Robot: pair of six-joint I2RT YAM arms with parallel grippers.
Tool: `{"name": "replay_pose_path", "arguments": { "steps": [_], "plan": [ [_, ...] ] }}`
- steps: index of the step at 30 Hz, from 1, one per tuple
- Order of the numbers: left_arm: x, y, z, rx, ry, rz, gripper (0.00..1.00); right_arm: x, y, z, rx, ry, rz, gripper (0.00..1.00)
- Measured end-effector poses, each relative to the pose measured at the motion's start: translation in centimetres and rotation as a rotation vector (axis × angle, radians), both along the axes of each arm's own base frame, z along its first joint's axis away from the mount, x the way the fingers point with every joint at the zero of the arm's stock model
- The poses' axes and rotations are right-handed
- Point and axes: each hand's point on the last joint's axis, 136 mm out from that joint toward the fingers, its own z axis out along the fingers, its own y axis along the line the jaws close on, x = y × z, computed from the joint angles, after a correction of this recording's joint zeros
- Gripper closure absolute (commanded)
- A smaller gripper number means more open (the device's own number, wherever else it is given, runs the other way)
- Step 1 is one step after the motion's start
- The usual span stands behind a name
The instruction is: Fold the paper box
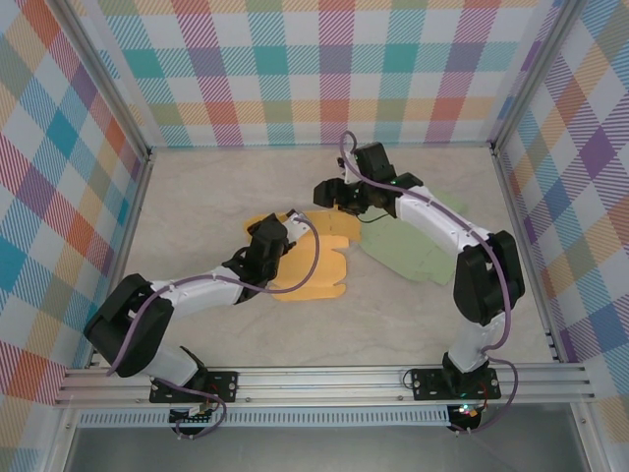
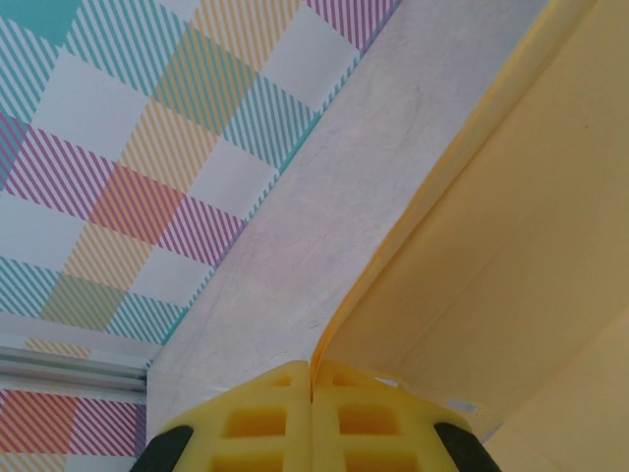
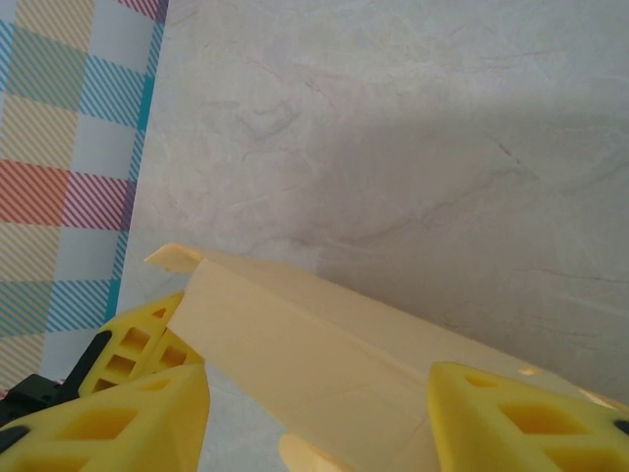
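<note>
Yellow fingers (image 2: 265, 423) of the left gripper (image 2: 313, 398) were pinched shut on the edge of one raised panel of the paper box (image 1: 316, 267), which lay mid-table as a largely flat yellow cut-out. The right gripper (image 3: 314, 418) had its jaws standing apart on either side of a lifted flap (image 3: 324, 344), not clamping it as far as I could tell. By my reading the fold was at an early stage: one or two panels were creased upward, while the remaining flaps were spread out and no walls were locked together. A green sheet (image 1: 418, 251) lay just beside the box under the right arm and could get in the way. The table (image 1: 197, 216) around them was pale and marbled.
</note>
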Motion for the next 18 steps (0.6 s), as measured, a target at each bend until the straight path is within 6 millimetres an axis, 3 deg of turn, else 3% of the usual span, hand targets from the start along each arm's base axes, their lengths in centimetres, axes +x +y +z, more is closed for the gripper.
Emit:
{"name": "replay_pose_path", "arguments": {
  "steps": [7,18],
  "plan": [
    [0.1,-0.1,-1.7,0.034,0.022,0.022,1.00,-0.1,0.0,-0.3,-0.017,0.008,-0.016,0.40],
    [0.3,-0.2,-0.9,0.010,-0.008,0.032,1.00,0.1,-1.1,-1.2,-0.078,0.016,-0.062,0.41]
  ]
}}
